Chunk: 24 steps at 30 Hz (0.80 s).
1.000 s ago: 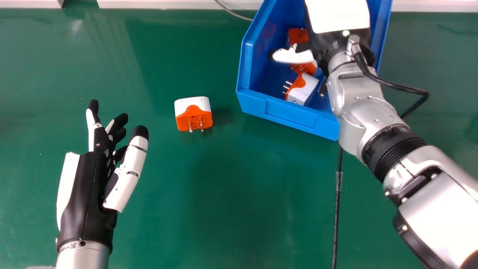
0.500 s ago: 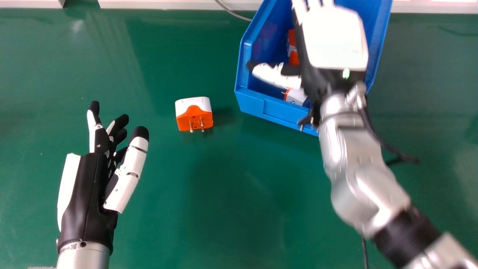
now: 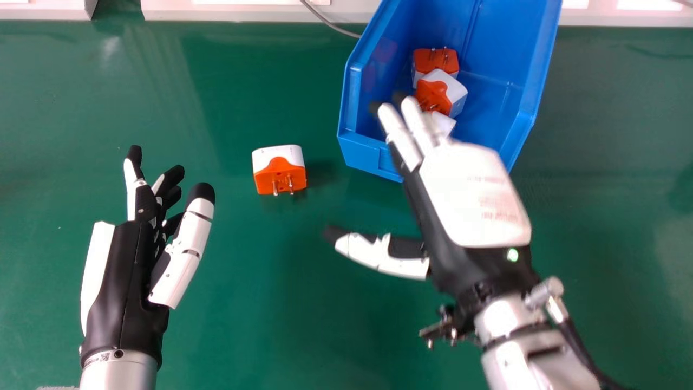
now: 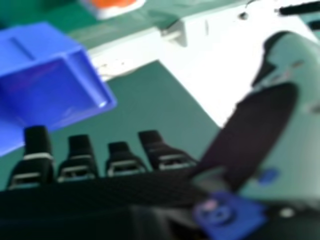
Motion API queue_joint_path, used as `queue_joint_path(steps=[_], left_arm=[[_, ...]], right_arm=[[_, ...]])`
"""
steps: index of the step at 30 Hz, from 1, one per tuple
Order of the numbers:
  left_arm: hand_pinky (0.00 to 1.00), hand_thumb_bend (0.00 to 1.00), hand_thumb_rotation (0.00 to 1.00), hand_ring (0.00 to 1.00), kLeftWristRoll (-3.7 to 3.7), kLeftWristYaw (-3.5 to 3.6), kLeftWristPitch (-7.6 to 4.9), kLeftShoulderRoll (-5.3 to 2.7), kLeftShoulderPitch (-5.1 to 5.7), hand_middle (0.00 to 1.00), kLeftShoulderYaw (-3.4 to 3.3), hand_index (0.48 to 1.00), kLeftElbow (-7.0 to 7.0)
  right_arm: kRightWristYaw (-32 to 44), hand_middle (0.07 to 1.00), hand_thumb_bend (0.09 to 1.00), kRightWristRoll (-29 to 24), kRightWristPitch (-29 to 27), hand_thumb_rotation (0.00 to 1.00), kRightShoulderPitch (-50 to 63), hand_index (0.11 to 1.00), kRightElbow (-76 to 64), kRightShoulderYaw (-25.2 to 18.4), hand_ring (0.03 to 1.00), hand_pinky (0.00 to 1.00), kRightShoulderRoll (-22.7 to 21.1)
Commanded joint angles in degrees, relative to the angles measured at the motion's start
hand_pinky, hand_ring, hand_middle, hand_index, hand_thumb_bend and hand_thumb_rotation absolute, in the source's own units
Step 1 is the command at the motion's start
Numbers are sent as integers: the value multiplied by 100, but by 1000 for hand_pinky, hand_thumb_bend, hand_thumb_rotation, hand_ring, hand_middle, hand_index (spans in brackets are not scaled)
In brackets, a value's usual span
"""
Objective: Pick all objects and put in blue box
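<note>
Orange-and-white, one blocky plug adapter (image 3: 278, 166) sits on the green table (image 3: 238, 314), left of the blue plastic box (image 3: 368, 156) holding similar adapters (image 3: 459, 96), probably three. With the right hand (image 3: 471, 200) open and empty by the box's near wall, another pick seems due: swing left, lower, pinch. The left hand (image 3: 127, 281) is open, at the head view's left.

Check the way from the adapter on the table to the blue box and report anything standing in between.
Nothing visible stands between the adapter and the blue box; only the box's own near wall would need clearing.
</note>
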State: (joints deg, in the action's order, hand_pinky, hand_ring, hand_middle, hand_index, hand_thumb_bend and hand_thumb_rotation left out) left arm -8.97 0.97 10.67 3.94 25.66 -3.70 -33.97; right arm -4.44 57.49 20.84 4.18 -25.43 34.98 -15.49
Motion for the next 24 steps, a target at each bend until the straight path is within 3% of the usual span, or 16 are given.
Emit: queue_joint_path(steps=[1,6,14,24], left_arm=[[884,332,747,941,-23,-8,-17,34,-4,942,-14,950,-138],[883,333,747,941,0,4,-26,34,-29,941,-19,950,-127],[884,343,747,941,24,-3,-79,11,-55,942,-4,950,-60],[887,334,740,942,119,-6,-182,-17,-108,943,-16,953,61]], right_arm=[[59,997,452,188,-124,623,93,963,-236,1,948,851,87],[380,996,460,369,-292,621,303,968,-286,211,954,848,178],[422,1000,458,319,-890,640,-269,971,489,220,981,898,346],[464,1000,432,415,-1517,662,-2131,955,2390,318,976,948,632]])
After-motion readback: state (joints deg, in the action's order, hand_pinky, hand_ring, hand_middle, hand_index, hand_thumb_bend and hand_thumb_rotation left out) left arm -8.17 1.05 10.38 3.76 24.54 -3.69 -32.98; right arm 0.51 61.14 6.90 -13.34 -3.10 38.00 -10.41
